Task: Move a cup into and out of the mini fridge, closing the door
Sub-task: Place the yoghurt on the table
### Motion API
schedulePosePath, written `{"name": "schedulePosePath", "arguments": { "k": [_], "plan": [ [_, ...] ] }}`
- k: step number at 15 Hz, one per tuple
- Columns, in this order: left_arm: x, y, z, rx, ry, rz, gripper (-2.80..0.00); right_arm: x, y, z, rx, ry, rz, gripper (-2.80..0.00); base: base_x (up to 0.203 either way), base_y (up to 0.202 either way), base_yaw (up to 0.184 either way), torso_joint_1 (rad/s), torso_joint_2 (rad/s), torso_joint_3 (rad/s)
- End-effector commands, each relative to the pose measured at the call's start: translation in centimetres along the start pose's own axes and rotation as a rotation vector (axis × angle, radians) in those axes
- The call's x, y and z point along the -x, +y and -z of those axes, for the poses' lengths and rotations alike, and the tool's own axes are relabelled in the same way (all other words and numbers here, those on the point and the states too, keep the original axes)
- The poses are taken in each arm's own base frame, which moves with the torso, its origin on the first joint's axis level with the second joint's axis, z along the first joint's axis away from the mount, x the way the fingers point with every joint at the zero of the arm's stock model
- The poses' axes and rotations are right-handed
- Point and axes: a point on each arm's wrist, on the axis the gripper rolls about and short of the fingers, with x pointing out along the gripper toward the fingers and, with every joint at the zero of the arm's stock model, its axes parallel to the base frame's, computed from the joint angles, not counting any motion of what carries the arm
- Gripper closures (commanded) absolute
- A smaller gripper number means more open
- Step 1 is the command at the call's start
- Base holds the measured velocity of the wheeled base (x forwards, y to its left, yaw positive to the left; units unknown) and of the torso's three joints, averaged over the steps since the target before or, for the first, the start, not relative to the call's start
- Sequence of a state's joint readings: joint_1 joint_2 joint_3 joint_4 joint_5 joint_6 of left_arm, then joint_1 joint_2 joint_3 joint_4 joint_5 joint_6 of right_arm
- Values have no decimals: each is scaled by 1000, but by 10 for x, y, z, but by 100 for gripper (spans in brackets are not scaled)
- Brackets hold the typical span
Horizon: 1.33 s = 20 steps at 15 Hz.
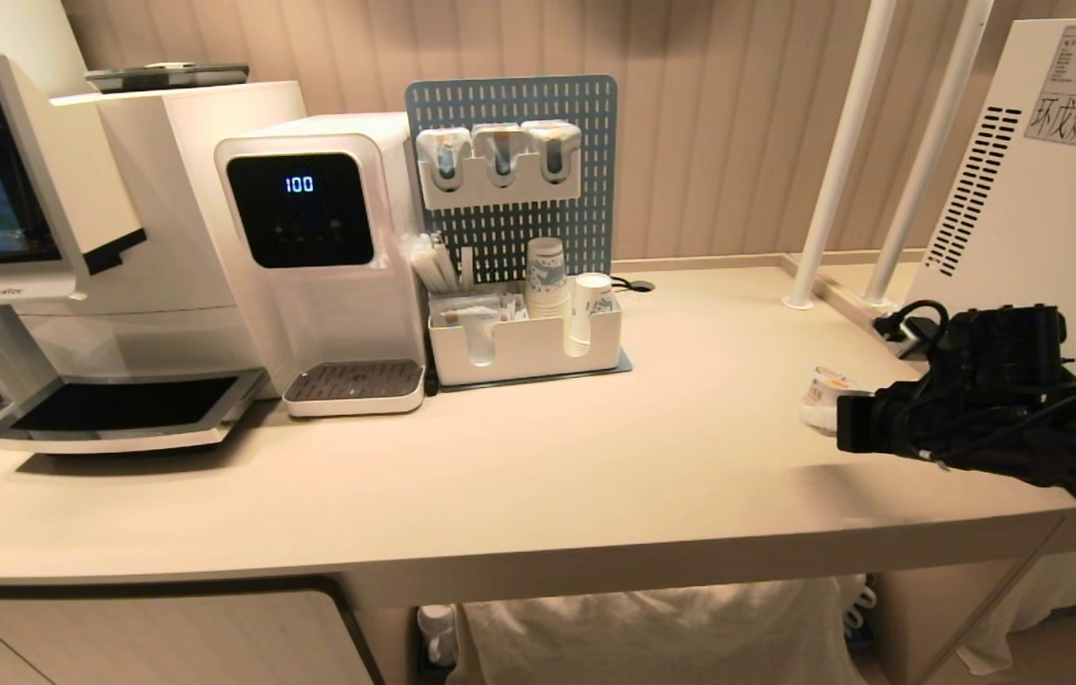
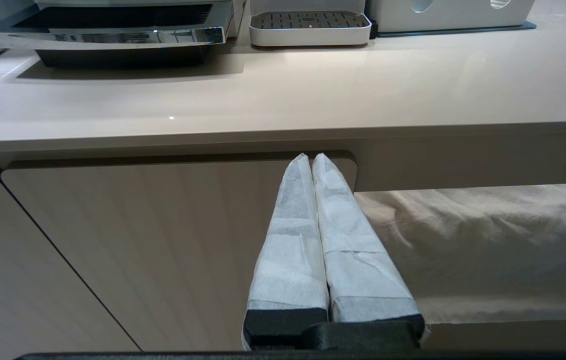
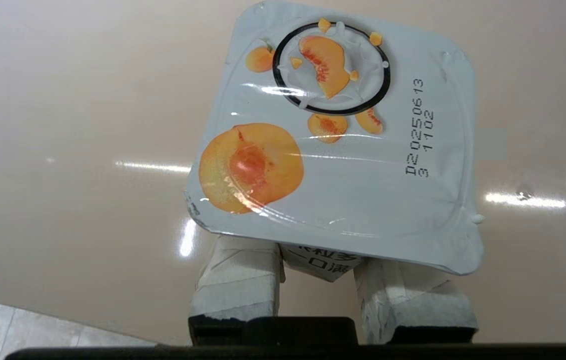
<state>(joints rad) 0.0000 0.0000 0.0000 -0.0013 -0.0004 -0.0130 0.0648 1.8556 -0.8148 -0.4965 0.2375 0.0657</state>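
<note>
Right gripper has its taped fingers clamped on either side of the cup, whose peach-printed foil lid hides the fingertips. Cup sits over the counter, apparently just touching it, near the mini fridge. Left gripper is pressed closed, parked below the counter edge.

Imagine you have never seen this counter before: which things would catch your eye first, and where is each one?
Most striking is the cup with peach pictures on its square foil lid, clamped in the right gripper at the counter's right end, beside the mini fridge with its orange warning triangle. Next, the water dispenser glows "100" left of centre, by a blue pegboard holding paper cups. The left gripper hangs shut below the counter edge.
</note>
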Motion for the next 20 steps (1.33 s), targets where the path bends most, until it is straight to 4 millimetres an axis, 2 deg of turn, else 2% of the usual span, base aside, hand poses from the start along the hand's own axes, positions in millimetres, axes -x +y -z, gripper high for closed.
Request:
{"name": "schedulePosePath", "arguments": {
  "k": [1,5,8,13,18,20],
  "plan": [
    [0,0,0,1,1,0,0,-20,-1,8,3,30,-8,0,0,0,0,0,0,0],
    [0,0,0,1,0,0,0,-51,4,14,24,31,-24,0,0,0,0,0,0,0],
    [0,0,0,1,0,0,0,-65,2,18,28,43,-26,0,0,0,0,0,0,0],
    [0,0,0,1,0,0,0,-74,1,18,57,41,-34,0,0,0,0,0,0,0],
    [0,0,0,1,0,0,0,-82,2,22,241,64,-40,0,0,0,0,0,0,0],
    [0,0,0,1,0,0,0,-80,3,22,249,68,-36,0,0,0,0,0,0,0]
  ]
}}
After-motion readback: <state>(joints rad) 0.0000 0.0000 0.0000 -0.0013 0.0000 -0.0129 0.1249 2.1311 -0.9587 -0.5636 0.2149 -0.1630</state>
